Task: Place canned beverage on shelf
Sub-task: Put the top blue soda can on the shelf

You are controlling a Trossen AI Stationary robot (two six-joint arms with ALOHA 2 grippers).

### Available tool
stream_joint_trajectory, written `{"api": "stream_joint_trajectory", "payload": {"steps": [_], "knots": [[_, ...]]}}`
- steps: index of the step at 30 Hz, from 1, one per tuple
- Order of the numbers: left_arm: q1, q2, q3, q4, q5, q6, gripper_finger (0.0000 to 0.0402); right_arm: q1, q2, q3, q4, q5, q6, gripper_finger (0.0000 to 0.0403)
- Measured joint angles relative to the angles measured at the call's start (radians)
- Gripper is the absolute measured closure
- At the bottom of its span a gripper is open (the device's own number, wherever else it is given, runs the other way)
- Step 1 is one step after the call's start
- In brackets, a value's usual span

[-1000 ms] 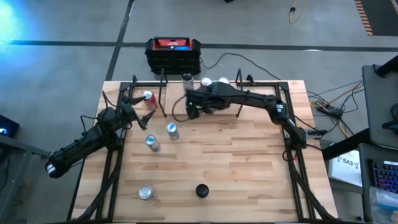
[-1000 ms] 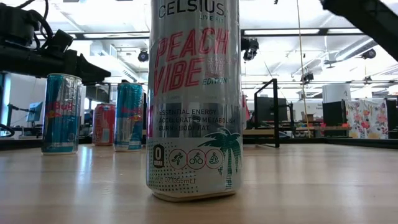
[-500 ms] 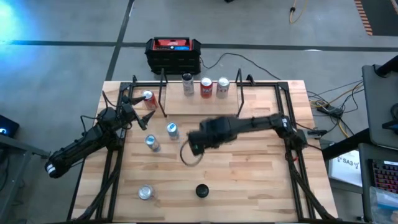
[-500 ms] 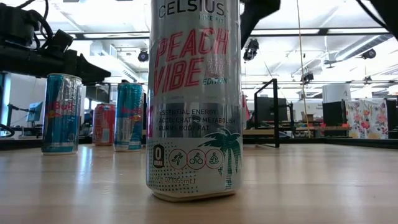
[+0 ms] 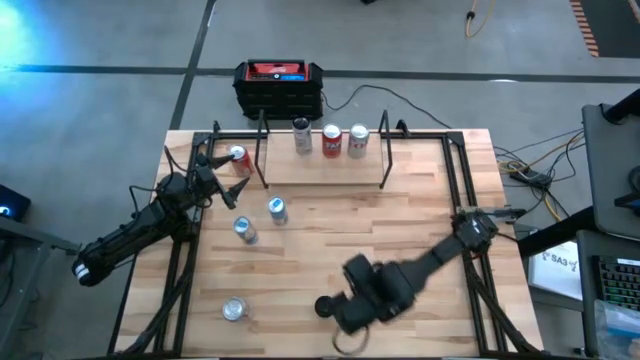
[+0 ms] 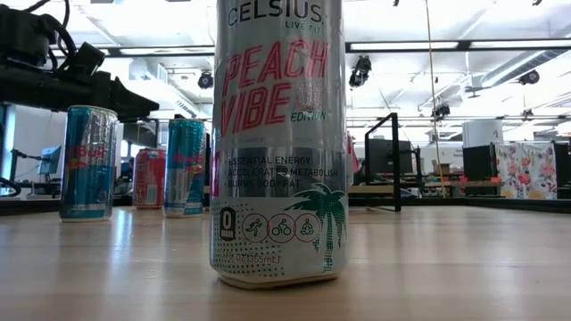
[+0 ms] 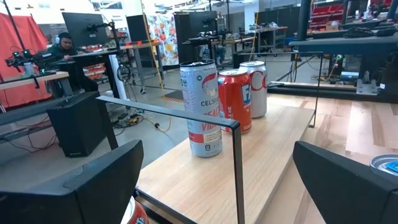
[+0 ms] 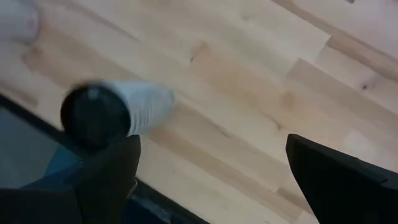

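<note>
The shelf [image 5: 325, 168], a light-wood plank with black rod uprights, stands at the table's far edge and bears three cans [image 5: 331, 140] upright on their bases. The left wrist view shows them as a white one [image 7: 202, 109], a red one [image 7: 234, 99] and a pale one [image 7: 255, 87]. A tall white peach-print can with a black top [image 5: 324, 306] [image 6: 278, 143] stands near the front edge. My right gripper [image 5: 350, 312] [image 8: 211, 162] hovers open, pointing down, just right of that can [image 8: 93, 115]. My left gripper [image 5: 212, 165] [image 7: 217, 180] waits open at the far left, level.
Two blue cans [image 5: 277, 209] [image 5: 244, 230] stand left of centre, a red can [image 5: 238, 158] is by my left gripper, and a silver can [image 5: 233, 309] stands near the front left. A black-and-red box [image 5: 279, 88] sits behind the table. Black frame rods run along both sides.
My right gripper has swung from the shelf at the far edge across the table toward the near edge, rolling its wrist as it went, and now hangs beside the black-topped can. It has stayed open. The cans have not moved.
</note>
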Motion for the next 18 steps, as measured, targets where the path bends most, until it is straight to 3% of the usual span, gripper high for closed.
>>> {"api": "stream_joint_trajectory", "payload": {"steps": [11, 15, 18], "knots": [[0.0, 0.0, 0.0, 0.0, 0.0, 0.0, 0.0003, 0.189, 0.0, -0.118, 0.001, 0.259, 0.248, 0.0016], [0.0, 0.0, 0.0, 0.0, 0.0, 0.0, 0.0003, 0.211, 0.0, -0.174, 0.0, 0.411, 0.34, 0.0016], [0.0, 0.0, 0.0, 0.0, 0.0, 0.0, 0.0003, 0.211, 0.0, -0.185, 0.004, 0.468, 0.344, 0.0016]]}}
